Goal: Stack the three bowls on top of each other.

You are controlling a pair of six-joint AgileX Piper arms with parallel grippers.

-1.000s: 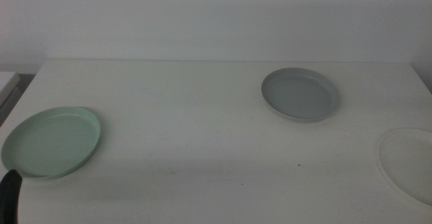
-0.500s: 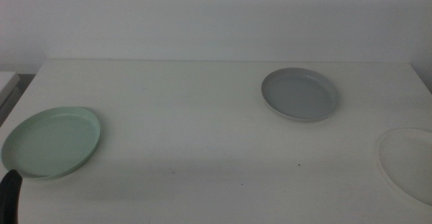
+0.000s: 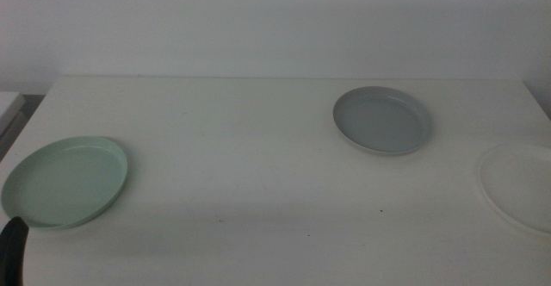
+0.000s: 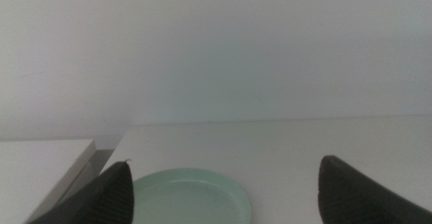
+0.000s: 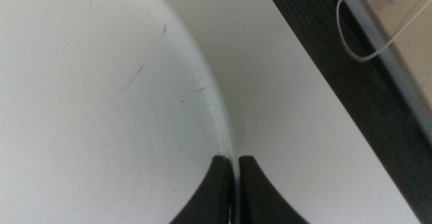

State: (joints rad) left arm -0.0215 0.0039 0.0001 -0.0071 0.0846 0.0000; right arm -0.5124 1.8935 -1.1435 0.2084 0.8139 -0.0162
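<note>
Clamping the white bowl's [image 5: 101, 116] rim, right pincer [image 5: 235, 173] (left pincer [image 4: 223, 190] waits, jaws apart).

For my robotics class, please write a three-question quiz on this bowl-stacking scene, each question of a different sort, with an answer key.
1. True or false: the grey bowl already sits on the mint green bowl.
2. Multiple choice: what is the right gripper shut on? A) the rim of the white bowl B) the grey bowl C) nothing
3. Fill the gap: the left gripper is open, and between its jaws the left wrist view shows the ____ bowl.

Key
1. False: all three bowls lie apart on the table.
2. A
3. mint green
</note>
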